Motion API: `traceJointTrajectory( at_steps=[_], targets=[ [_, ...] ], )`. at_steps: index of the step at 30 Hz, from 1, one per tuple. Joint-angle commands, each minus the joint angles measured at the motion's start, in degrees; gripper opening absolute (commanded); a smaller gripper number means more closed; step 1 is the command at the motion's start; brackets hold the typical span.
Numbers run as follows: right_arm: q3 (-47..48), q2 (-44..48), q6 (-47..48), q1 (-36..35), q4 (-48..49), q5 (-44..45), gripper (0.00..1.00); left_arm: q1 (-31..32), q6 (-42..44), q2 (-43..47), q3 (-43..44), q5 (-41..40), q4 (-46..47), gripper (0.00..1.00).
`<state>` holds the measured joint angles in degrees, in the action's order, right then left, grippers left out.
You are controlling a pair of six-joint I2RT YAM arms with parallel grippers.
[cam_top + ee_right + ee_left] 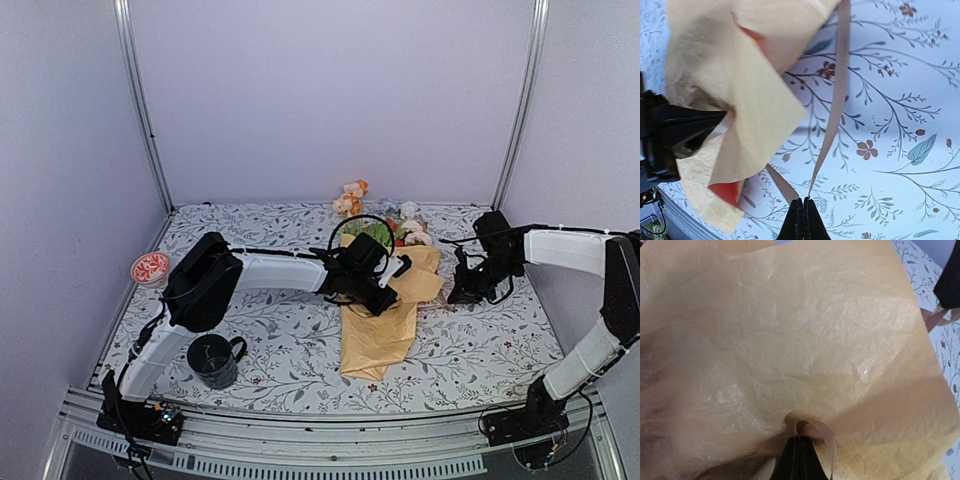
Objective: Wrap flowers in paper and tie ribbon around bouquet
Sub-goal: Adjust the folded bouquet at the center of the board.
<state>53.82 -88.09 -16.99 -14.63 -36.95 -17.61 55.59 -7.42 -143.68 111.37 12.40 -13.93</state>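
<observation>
The bouquet lies mid-table, a mustard-yellow paper cone with the flowers showing at its far, wide end. My left gripper presses against the cone's middle, shut on a small loop of the tan ribbon. To the right of the cone, low over the cloth, my right gripper is shut on the ribbon. From these jaws one strand runs up towards the paper and a second, shorter strand leads left under it. An orange-red inner face shows at a paper fold.
A black mug stands at the near left, and a red-and-white dish sits at the left edge. A few of the bouquet's flower heads stick out towards the back wall. The leafy printed tablecloth covers the table.
</observation>
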Motion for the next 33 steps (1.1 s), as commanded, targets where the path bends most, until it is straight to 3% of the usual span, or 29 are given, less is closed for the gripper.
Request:
traceJointTrajectory(
  at_steps=[1,9,15,19,21,24,28,33],
  targets=[
    [1.2,7.4,0.2,-3.3,-4.3,-3.2,0.00,0.0,-0.6,-0.2,-1.8,0.5,-3.8,0.00],
    [-4.5,14.0,-4.0,-21.0,-0.6,-14.2,0.00,-0.8,-0.9,0.0,-2.5,0.6,-3.3,0.00],
    [-7.0,13.8,-7.1,-29.5,4.9,-18.1,0.31,-1.0,-1.0,-0.2,-2.8,0.6,-3.2,0.00],
    [-6.9,15.0,-7.0,-29.3,4.2,-13.5,0.44,-1.1,-1.0,0.0,-3.4,0.6,-3.2,0.00],
    [-6.1,15.5,-7.2,-27.3,3.1,-9.2,0.46,-1.1,-1.0,0.1,-3.5,0.7,-3.2,0.00],
    [-5.2,14.8,-10.0,-20.9,-1.5,2.1,0.44,-1.1,-1.1,0.2,-3.8,0.7,-3.2,0.00],
    [-4.0,12.6,-13.3,-14.7,-2.6,16.4,0.34,-1.1,-1.1,0.6,-4.3,0.6,-3.1,0.00],
    [-3.1,7.2,-14.9,-14.4,7.2,16.9,0.32,-1.1,-1.3,0.7,-4.9,0.4,-2.9,0.00]
  ],
)
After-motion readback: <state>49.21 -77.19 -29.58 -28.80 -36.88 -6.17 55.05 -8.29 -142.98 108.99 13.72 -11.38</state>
